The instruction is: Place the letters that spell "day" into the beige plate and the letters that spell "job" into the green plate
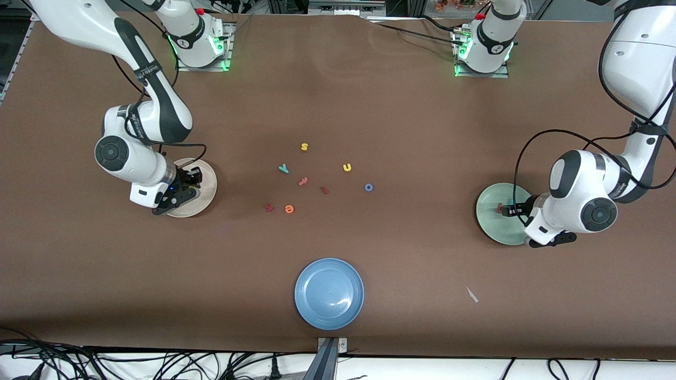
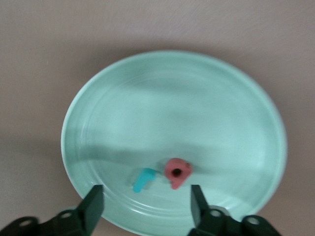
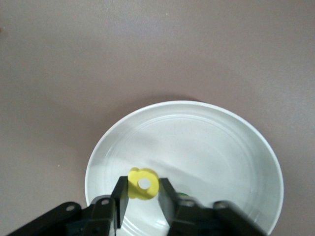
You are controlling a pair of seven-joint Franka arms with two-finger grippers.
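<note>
My right gripper point(image 1: 182, 192) is over the beige plate point(image 1: 207, 179), shut on the yellow a point(image 3: 143, 184), which is pinched just above the plate point(image 3: 197, 142). A bit of a green letter point(image 3: 182, 195) peeks out past one finger. My left gripper point(image 1: 508, 210) hangs open over the green plate point(image 1: 494, 228). In that plate point(image 2: 172, 108) lie the teal j point(image 2: 144, 178) and the pinkish-red b point(image 2: 177, 172), free between the spread fingers point(image 2: 93, 206). The teal y point(image 1: 284, 168) and blue o point(image 1: 368, 187) lie mid-table.
Loose letters mid-table: a yellow s point(image 1: 304, 146), a yellow u point(image 1: 347, 167), an orange e point(image 1: 289, 209) and three reddish ones point(image 1: 302, 181). A blue plate point(image 1: 329, 293) sits nearest the front camera. A white scrap point(image 1: 471, 294) lies toward the left arm's end.
</note>
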